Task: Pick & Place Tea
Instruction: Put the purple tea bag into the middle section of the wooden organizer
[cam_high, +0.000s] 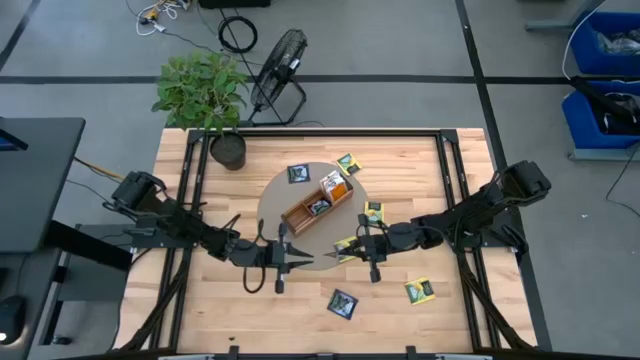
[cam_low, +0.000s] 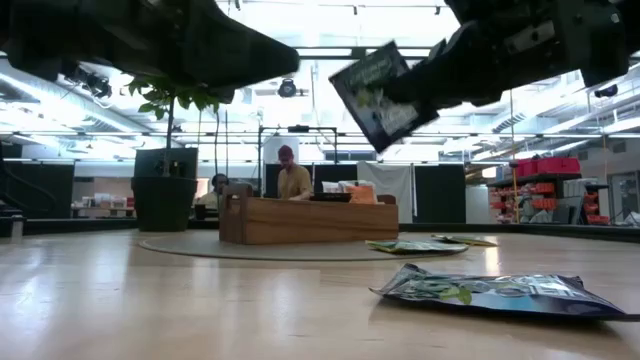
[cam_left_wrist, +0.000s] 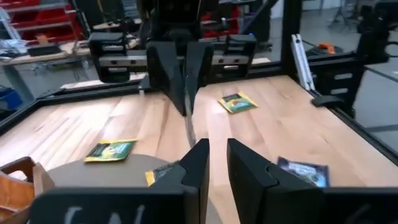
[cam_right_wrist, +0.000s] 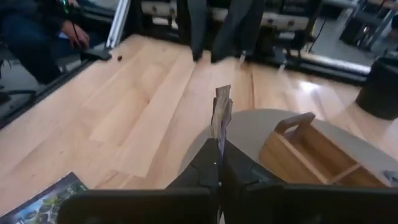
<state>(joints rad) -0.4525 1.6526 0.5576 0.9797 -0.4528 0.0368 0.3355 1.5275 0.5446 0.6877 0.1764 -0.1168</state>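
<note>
My right gripper (cam_right_wrist: 219, 163) is shut on a dark tea packet (cam_low: 378, 95), held in the air near the table's middle. My left gripper (cam_left_wrist: 217, 163) faces it from the table's left, a short way off, its fingers a little open with nothing between them. The wooden tray (cam_high: 318, 203) stands on a round grey mat (cam_high: 285, 195). Other tea packets lie flat: a yellow-green one (cam_high: 347, 243) under my right gripper at the mat's edge, one on the mat (cam_high: 373, 211), one behind the tray (cam_high: 298, 173), one to its right and two near the front (cam_high: 343, 303). My right gripper pinches the packet between its two fingers at one edge (cam_right_wrist: 219, 135). The fingers come almost level from the table's right. The packet sticks out past the fingertips with its flat faces upright, somewhat tilted, lifted clear of the table.
A potted plant (cam_high: 228, 148) stands at the table's far left corner. Black frame rails (cam_high: 450, 170) run along the table's sides. Bare wood lies at the near left (cam_high: 200, 310). People sit in the room beyond the tray (cam_low: 292, 180).
</note>
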